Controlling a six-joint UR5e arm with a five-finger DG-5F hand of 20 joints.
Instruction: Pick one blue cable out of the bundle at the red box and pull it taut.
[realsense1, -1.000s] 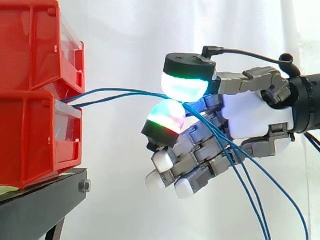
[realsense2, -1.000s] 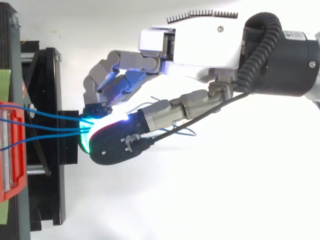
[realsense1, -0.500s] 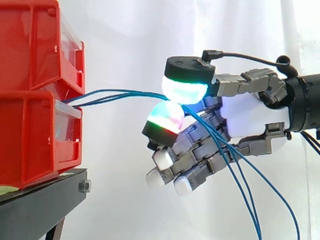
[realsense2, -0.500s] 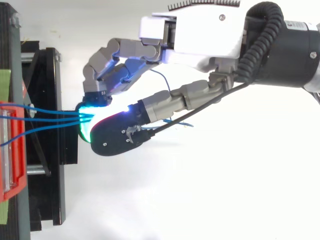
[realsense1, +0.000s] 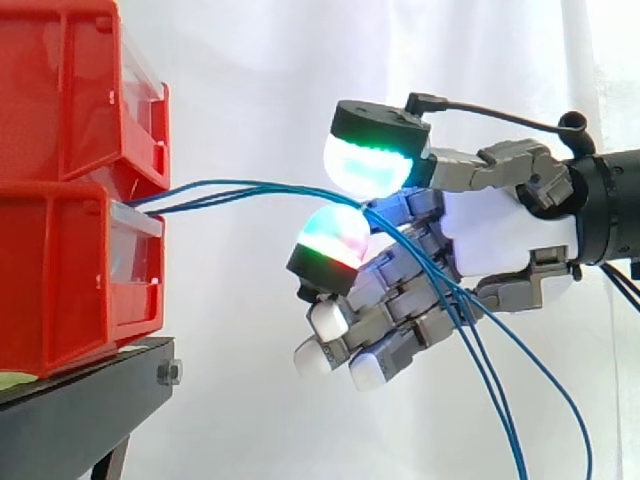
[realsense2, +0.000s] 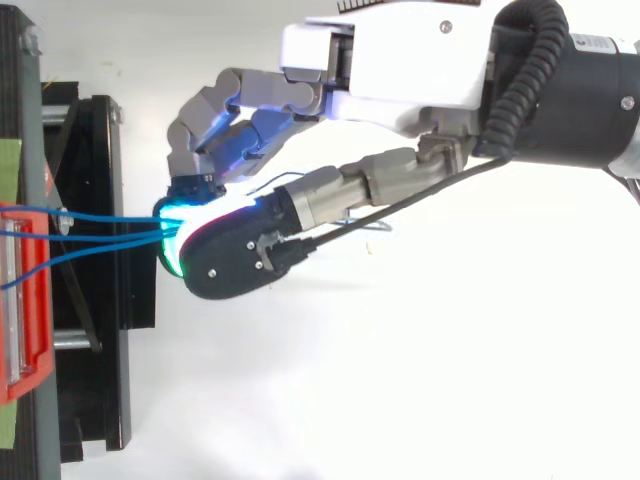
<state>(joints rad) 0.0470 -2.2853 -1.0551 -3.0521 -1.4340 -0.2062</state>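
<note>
Several thin blue cables (realsense1: 240, 187) come out of the clear front of the lower red bin (realsense1: 60, 270) and run right to my hand (realsense1: 510, 240). They pass between the thumb's glowing green pad (realsense1: 368, 165) above and a finger's red-green pad (realsense1: 335, 238) below. Behind the pads the cables droop down past the palm to the lower right. The other fingers are curled under the palm. From above, the blue cables (realsense2: 110, 235) fan from the red bin (realsense2: 20, 300) and converge at the pads of my hand (realsense2: 400, 80).
A second red bin (realsense1: 60, 90) is stacked on the lower one. Both stand on a black stand (realsense1: 90, 400) at the left. A white curtain hangs behind. Open space lies below and to the right of the hand.
The thumb pad has risen slightly off the finger pad. In the top view the hand has shifted a little toward the upper edge. The cables still run between the pads.
</note>
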